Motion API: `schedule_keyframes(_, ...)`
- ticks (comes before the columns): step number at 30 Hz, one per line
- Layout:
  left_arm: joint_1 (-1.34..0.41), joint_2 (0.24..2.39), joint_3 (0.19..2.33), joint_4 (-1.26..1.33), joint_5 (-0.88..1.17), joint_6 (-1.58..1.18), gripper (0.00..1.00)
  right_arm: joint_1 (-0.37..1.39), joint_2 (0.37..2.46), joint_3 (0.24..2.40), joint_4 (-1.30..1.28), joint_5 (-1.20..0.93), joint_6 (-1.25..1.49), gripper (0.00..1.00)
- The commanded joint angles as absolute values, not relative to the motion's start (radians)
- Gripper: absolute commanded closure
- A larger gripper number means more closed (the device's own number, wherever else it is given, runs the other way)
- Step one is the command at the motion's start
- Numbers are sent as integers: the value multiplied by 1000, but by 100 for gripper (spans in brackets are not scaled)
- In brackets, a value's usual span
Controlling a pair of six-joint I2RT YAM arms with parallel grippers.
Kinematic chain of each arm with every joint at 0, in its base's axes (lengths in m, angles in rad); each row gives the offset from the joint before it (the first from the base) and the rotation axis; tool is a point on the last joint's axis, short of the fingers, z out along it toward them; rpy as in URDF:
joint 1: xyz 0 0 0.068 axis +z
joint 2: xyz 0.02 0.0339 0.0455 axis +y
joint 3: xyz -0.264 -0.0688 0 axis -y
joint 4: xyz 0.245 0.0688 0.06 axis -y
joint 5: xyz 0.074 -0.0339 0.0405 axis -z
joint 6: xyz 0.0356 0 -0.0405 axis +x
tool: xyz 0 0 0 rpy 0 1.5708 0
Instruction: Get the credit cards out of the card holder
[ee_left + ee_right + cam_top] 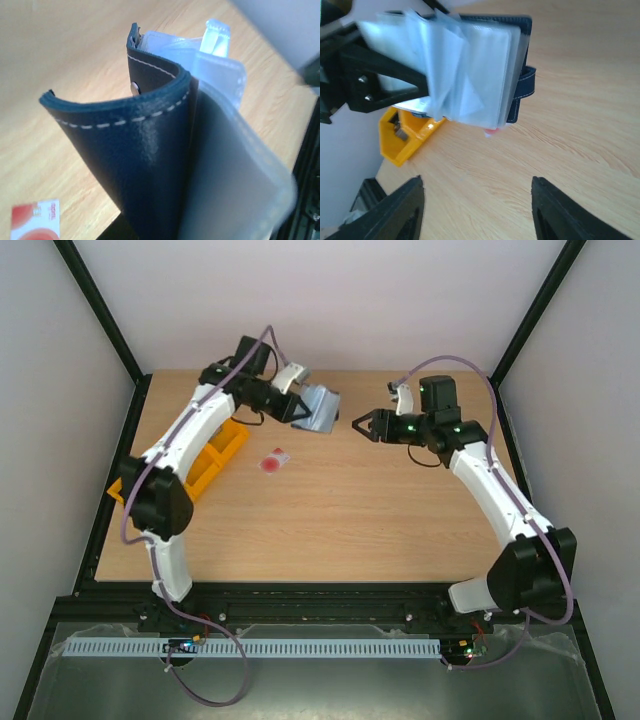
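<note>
Overhead: left gripper point(300, 408) clamped on navy-blue folding card holder point(322, 410), held over wooden table point(380, 520); right gripper point(360, 425) parted, empty, near it. White card with red round mark point(274, 461) lies on table. Left wrist: holder's clear pockets point(220, 75) fanned. Right wrist: black fingers point(395, 210) apart, holder ahead.

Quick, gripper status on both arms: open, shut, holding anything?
Left gripper: shut on the card holder.
Right gripper: open, nothing between its fingers.
</note>
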State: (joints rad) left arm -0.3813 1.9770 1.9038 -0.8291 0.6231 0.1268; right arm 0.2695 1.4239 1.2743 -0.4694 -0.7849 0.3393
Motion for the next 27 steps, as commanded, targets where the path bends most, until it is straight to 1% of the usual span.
schedule_keyframes(1,-387,1806,1982,-825,741,196,98,267,1332,1275,-291,-919,341,38)
schedule_keyframes(4,-387,1722,1990,-789,805,203,98,267,1271,1257,-142,-991,388,27)
schedule_keyframes(7,-390,1670,1998,-787,886,198,98,267,1217,1245,-38,-987,416,22)
schedule_keyframes(12,-422,1626,2031,-784,905,181,98,268,1201,1254,-19,-981,417,22)
schedule_keyframes(16,-461,1613,2039,-786,911,179,98,271,1208,1256,-8,-1021,439,23)
schedule_keyframes(23,-507,1612,2063,-802,942,191,98,276,1189,1254,-41,-990,416,25)
schedule_keyframes(25,-509,1608,2072,-811,944,199,98,277,1179,1259,-77,-1021,375,22)
schedule_keyframes(27,-509,1604,2084,-831,930,222,98,274,1160,1269,-135,-1052,269,16)
